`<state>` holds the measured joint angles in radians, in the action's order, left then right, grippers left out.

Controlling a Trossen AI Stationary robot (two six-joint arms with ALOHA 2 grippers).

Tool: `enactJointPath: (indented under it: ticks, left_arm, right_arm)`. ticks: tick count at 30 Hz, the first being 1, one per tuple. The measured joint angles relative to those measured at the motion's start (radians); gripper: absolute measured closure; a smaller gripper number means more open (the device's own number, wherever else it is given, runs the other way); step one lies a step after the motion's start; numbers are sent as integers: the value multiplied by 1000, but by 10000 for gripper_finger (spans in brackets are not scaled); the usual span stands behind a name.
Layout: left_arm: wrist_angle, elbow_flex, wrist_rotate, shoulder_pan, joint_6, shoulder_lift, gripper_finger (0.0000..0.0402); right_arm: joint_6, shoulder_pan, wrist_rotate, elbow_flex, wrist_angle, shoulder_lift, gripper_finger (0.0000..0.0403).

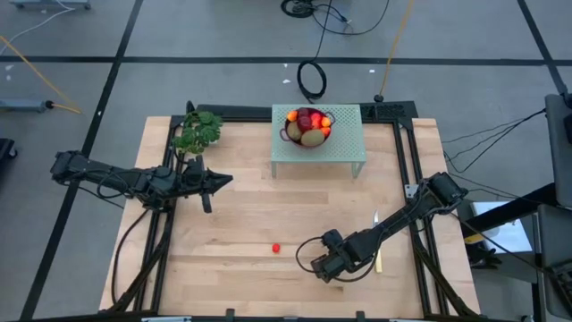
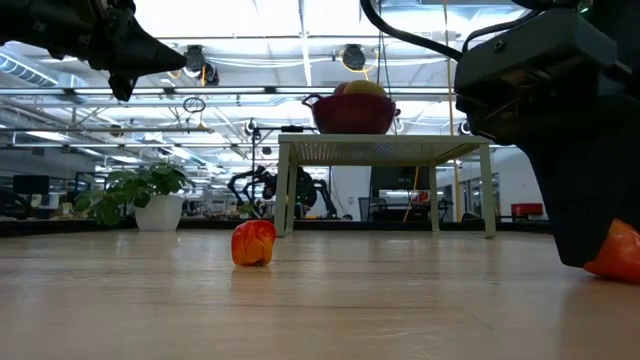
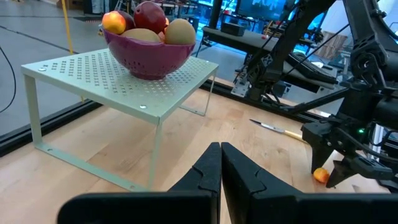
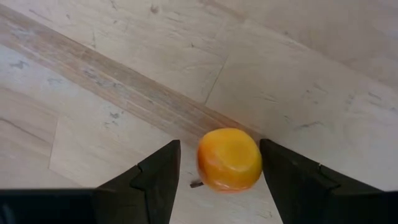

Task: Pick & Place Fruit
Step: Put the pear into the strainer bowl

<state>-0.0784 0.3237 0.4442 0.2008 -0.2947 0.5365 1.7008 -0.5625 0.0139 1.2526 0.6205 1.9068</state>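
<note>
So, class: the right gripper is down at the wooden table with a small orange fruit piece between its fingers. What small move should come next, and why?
Probably close the right gripper. Its fingers stand open on either side of the small orange fruit piece, which lies on the wooden table, one finger close beside it, the other with a gap. Nothing is held yet, so shutting should secure it before any lift.

Orange fruit (image 2: 622,252) by right gripper (image 2: 575,200): half hidden in low view, cut by pic edge; not visible fr high view.
</note>
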Motion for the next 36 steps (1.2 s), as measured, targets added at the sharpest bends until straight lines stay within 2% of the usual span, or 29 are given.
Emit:
enactJointPath:
  ticks: [14,27,36]
  left_arm:
    - [0,0,0,0,5,0,392]
    - [0,0,0,0,4,0,392]
    - [0,0,0,0,2,0,392]
  right_arm:
    - [-11,0,-15,-1,6,1,193]
    - [-16,0,-19,-2,29,0,265]
    - [-26,6,-24,-6,87,-38,275]
